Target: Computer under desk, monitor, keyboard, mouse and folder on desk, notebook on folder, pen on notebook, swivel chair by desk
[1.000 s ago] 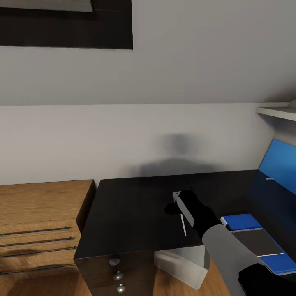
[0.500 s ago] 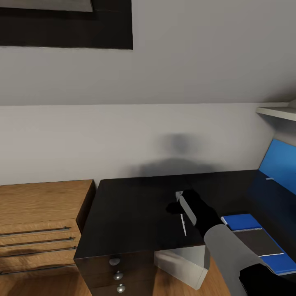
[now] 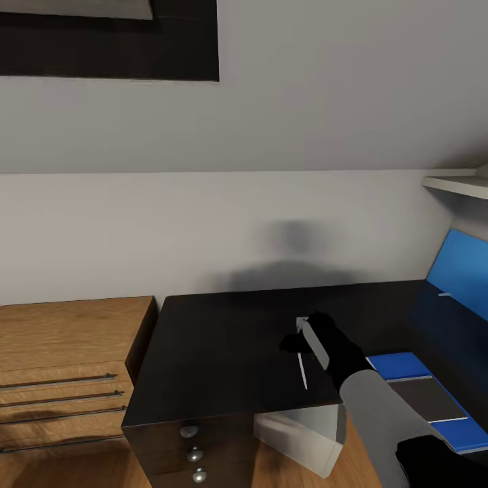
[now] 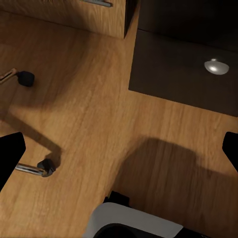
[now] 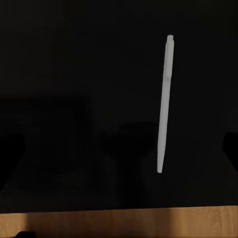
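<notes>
The right gripper [image 3: 303,337] hangs over the black desk [image 3: 217,346] close above the pen [image 3: 302,370], which lies flat on the desktop near the front edge. From the right wrist camera the pen [image 5: 165,104] is a thin white stick on the dark top, with the gripper's two fingertips [image 5: 229,148] at the far sides of the picture, spread wide with nothing between them. The pen lies nearer one finger than the other, and past its lower end runs the desk's front edge with wood floor beyond.

Just right of that arm the blue folder [image 3: 405,367] lies on the desk by the front edge, and the grey notebook [image 3: 425,398] lies flat on top of it. The desktop left of the pen is bare as far as its left edge, which meets a light wooden drawer chest [image 3: 68,352]. Below the front edge are the desk's drawers with round silver knobs [image 3: 189,430], all shut, and beside them a white boxy computer [image 3: 298,434] under the desk.

The left gripper [image 4: 119,153] points down at the wood floor [image 4: 79,124], its dark fingertips [image 4: 10,158] far apart and empty; chrome legs and casters of the swivel chair [image 4: 42,167] lie near one of them, and the desk's dark drawer front with a knob [image 4: 216,66] is ahead
</notes>
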Robot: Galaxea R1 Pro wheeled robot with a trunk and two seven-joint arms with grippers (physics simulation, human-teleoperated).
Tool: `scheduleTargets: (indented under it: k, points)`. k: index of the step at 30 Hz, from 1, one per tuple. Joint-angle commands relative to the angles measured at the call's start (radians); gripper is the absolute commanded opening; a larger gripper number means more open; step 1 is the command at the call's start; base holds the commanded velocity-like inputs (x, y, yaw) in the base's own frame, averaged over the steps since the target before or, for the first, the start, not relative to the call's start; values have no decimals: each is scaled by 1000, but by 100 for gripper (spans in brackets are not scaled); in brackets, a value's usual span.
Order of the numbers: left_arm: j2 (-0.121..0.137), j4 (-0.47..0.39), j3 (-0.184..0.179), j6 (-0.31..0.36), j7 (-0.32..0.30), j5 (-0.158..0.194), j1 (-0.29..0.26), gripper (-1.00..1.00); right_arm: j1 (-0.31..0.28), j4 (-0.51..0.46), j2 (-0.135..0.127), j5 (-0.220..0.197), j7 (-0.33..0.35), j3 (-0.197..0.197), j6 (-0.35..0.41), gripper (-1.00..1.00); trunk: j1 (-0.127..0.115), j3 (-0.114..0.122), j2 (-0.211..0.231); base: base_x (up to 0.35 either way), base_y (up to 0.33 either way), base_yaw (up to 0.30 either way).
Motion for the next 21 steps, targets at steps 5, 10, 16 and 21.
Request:
scheduleTargets:
  k: [5,10,16,21]
  points:
    - [0,-2,-2,0,-2,10,1,100,-1,14,-2,-10,-10,-57,2,100,0,-1,-1,34,-45,0]
    - [0,-2,-2,0,-3,11,1,100,-1,27,-3,-9,-9,-57,1,100,0,-1,-1,153,-152,0]
    - [1,-2,-2,0,-3,11,1,100,0,39,-5,-8,-9,-56,1,100,0,-1,-1,71,-67,0]
    - [2,-2,-3,1,-3,15,1,100,0,61,-5,-8,-9,-56,-1,100,0,-1,-1,20,-19,0]
